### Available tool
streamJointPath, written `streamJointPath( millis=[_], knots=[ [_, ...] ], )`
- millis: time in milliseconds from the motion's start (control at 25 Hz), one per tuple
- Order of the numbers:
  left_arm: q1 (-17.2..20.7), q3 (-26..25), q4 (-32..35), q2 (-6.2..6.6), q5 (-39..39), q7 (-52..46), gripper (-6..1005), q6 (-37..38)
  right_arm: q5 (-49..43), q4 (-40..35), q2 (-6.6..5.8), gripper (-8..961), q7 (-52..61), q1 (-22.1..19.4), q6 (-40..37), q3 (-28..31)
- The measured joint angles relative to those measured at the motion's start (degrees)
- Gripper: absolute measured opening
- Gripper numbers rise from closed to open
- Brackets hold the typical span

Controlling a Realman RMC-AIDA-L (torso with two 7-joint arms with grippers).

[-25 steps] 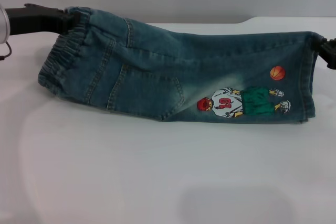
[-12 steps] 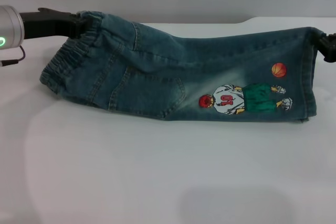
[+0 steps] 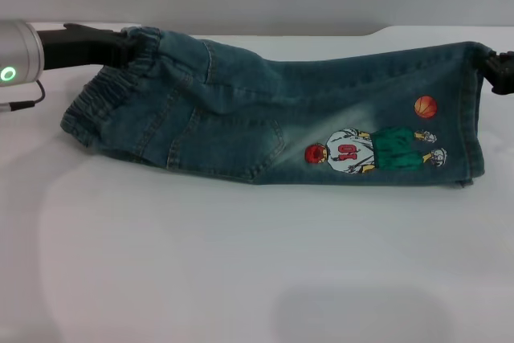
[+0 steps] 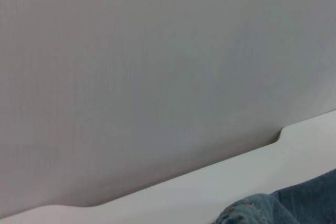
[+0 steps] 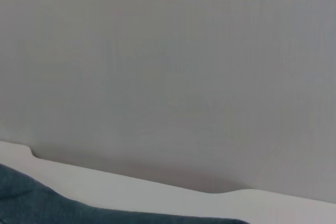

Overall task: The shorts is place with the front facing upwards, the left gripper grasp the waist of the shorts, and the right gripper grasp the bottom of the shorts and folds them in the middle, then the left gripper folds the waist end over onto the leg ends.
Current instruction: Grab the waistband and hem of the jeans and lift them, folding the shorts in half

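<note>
The shorts (image 3: 273, 114) lie folded lengthwise across the middle of the white table (image 3: 241, 263), waist at 9 o'clock, hems at 3 o'clock, with the basketball-player embroidery (image 3: 373, 153) and patch pocket facing up. The left gripper (image 3: 120, 44) is clenched on the far corner of the elastic waist, around 10 o'clock, holding that corner raised off the table while the near part of the waistband sags onto it. The right gripper (image 3: 491, 70) sits at the far hem corner, around 2 o'clock, seemingly pinching the leg ends, though I cannot tell for sure how its jaws stand. The risk, as I judge it, lies in the left grip: it holds only a bunched corner, so carrying the waist over toward 3 o'clock could let the unsupported near layer trail and fold crookedly, or slip out. If the right gripper lets go early, the hems may drag along.
</note>
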Motion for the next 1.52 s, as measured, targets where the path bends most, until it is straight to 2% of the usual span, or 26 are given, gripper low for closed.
streamJointPath(
  millis=[360,520,720,800,960,1320,1520],
  knots=[
    [-0.2,0.0,-1.0,0.09,0.0,-0.9,149,-1.8,0.0,0.1,0.02,124,-0.2,0.2,1.0,-0.2],
    [0.0,-0.1,-1.0,0.09,0.0,-1.0,233,-2.4,0.0,0.1,0.05,126,-0.2,0.3,1.2,-0.2],
    [0.1,0.0,-1.0,0.09,0.0,-1.5,337,-3.8,0.0,0.1,0.08,341,-0.3,0.3,1.3,-0.2],
    [0.2,0.0,-1.0,0.09,0.1,-1.8,379,-4.2,0.0,0.1,0.09,383,-0.3,0.3,1.3,-0.2],
    [0.2,0.1,-1.0,0.09,0.3,-1.8,570,-4.3,0.1,0.1,0.09,467,-0.3,0.3,1.3,-0.2],
    [0.2,0.0,-1.1,0.35,1.8,-2.4,859,-4.3,0.6,0.1,0.20,467,-0.4,0.3,1.3,-0.2],
    [-0.5,-0.4,-0.2,1.62,10.0,-7.5,859,-0.7,1.1,-0.1,0.25,467,-0.5,0.2,1.2,-0.2]
  ],
)
